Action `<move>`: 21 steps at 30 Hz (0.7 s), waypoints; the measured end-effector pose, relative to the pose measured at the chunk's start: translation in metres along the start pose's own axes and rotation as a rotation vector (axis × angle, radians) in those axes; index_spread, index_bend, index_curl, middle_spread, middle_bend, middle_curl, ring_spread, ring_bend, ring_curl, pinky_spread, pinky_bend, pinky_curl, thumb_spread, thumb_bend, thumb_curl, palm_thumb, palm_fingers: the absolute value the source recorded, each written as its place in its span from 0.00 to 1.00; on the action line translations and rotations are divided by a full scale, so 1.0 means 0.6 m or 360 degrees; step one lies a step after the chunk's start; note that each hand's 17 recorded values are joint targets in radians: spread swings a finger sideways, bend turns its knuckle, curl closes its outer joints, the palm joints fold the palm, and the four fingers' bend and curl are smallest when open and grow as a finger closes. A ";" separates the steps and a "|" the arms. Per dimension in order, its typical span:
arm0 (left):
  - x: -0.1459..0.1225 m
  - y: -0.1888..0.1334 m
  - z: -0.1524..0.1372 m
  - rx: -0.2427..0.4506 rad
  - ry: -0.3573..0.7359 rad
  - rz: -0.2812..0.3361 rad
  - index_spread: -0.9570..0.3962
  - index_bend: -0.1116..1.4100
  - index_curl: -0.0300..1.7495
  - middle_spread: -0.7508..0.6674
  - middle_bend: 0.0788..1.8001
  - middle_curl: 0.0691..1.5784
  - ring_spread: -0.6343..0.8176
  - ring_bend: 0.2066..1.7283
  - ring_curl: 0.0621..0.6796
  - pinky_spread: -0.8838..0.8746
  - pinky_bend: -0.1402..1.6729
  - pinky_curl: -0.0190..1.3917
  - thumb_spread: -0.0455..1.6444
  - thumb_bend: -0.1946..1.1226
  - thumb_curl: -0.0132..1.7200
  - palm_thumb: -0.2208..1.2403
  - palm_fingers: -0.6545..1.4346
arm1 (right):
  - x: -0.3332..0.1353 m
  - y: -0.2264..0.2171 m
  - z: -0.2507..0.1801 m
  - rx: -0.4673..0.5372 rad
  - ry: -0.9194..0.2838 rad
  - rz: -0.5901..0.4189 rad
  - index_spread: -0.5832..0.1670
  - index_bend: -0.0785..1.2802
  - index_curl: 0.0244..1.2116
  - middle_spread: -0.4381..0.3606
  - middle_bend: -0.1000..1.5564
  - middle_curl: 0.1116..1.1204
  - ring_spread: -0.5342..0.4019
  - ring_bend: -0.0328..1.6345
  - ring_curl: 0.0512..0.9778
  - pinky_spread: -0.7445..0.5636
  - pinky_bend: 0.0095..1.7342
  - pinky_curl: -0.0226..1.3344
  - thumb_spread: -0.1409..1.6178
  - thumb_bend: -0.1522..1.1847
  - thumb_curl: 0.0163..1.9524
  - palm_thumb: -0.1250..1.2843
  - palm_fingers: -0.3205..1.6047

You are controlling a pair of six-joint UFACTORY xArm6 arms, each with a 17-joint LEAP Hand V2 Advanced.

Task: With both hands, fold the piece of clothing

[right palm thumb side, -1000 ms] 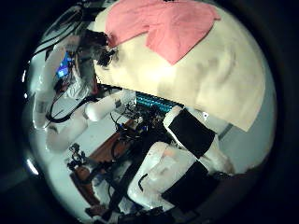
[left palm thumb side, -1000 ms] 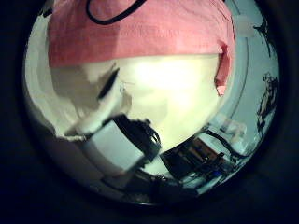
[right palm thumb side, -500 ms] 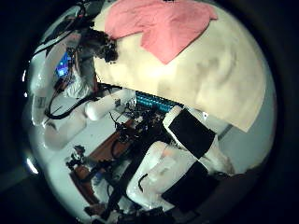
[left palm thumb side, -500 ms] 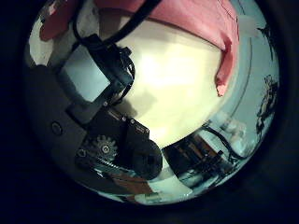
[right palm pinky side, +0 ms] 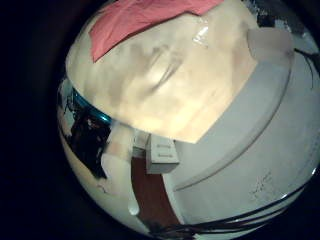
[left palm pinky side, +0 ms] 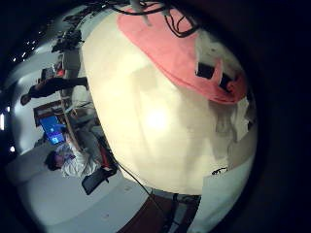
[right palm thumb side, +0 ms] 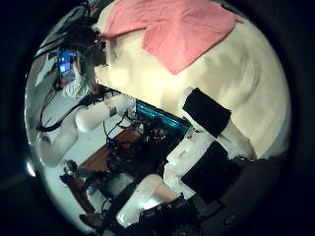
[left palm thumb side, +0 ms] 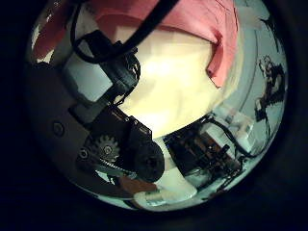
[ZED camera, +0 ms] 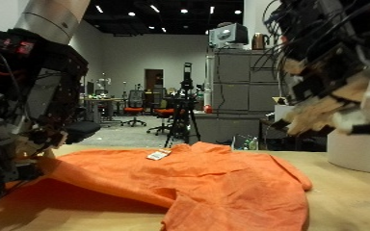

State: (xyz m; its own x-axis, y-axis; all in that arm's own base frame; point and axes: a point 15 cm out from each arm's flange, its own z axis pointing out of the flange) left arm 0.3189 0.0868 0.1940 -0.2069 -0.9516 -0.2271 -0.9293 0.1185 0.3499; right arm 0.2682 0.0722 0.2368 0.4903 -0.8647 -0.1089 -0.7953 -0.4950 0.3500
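An orange garment [ZED camera: 198, 183] lies spread on the tan table [ZED camera: 346, 197]. My left hand [ZED camera: 25, 96] is low at the garment's near edge, and its fingers are curled onto that edge, which rises toward it. The left thumb side palm view shows a curled finger [left palm thumb side: 111, 144] beside the cloth [left palm thumb side: 173, 21]. The left little finger side palm view shows fingertips [left palm pinky side: 209, 73] at the cloth's edge [left palm pinky side: 165, 49]. My right hand [ZED camera: 320, 96] hangs above the table to the right of the garment, with relaxed fingers that hold nothing. The right palm views show the cloth [right palm thumb side: 177, 29] [right palm pinky side: 130, 25] away from that hand.
A white cylinder [ZED camera: 361, 149] stands on the table under my right hand. A small white tag [ZED camera: 157, 154] lies at the garment's far edge. Behind the table are a tripod [ZED camera: 185, 106], office chairs and a grey cabinet [ZED camera: 243, 96].
In the left thumb side palm view a finger has swung in and curled across the picture beside the cloth. The right thumb side palm view has shifted a little; the cloth lies as before.
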 end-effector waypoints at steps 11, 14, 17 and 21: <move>0.000 0.015 -0.010 -0.0009 -0.0009 0.0010 0.26 0.40 0.44 0.20 0.59 0.36 0.06 0.50 0.61 0.06 0.52 0.34 0.93 0.39 0.60 0.69 0.86 | -0.035 -0.101 0.126 -0.0126 0.0061 -0.0156 0.45 0.18 0.24 0.48 0.22 0.26 0.58 0.25 0.26 0.66 0.13 0.23 0.65 0.09 0.15 0.54 0.31; 0.000 0.016 -0.012 -0.0007 -0.0004 0.0009 0.26 0.39 0.45 0.20 0.59 0.36 0.06 0.50 0.62 0.06 0.52 0.34 0.93 0.39 0.62 0.68 0.86 | -0.032 -0.119 0.148 -0.0144 0.0087 -0.0155 0.46 0.18 0.24 0.50 0.22 0.26 0.59 0.24 0.26 0.67 0.13 0.23 0.64 0.10 0.15 0.54 0.31; -0.001 0.018 -0.012 -0.0008 -0.0004 0.0005 0.25 0.38 0.46 0.21 0.59 0.36 0.06 0.50 0.62 0.07 0.53 0.34 0.94 0.40 0.64 0.68 0.86 | -0.020 -0.126 0.163 -0.0167 0.0150 -0.0129 0.46 0.18 0.24 0.50 0.21 0.26 0.60 0.25 0.26 0.67 0.13 0.23 0.63 0.10 0.15 0.56 0.31; -0.002 0.022 -0.012 -0.0022 -0.0010 0.0010 0.25 0.37 0.47 0.21 0.60 0.36 0.06 0.50 0.62 0.07 0.52 0.34 0.94 0.41 0.67 0.67 0.86 | -0.009 -0.130 0.175 -0.0198 0.0255 -0.0099 0.46 0.19 0.24 0.49 0.22 0.27 0.55 0.27 0.26 0.63 0.12 0.23 0.62 0.10 0.16 0.58 0.36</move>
State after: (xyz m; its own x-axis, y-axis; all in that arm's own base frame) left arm 0.3089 0.0872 0.2057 -0.2148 -0.9490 -0.2307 -0.9235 0.1205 0.3641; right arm 0.2905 0.1064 0.1125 0.5954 -0.8033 0.0124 -0.7166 -0.5240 0.4604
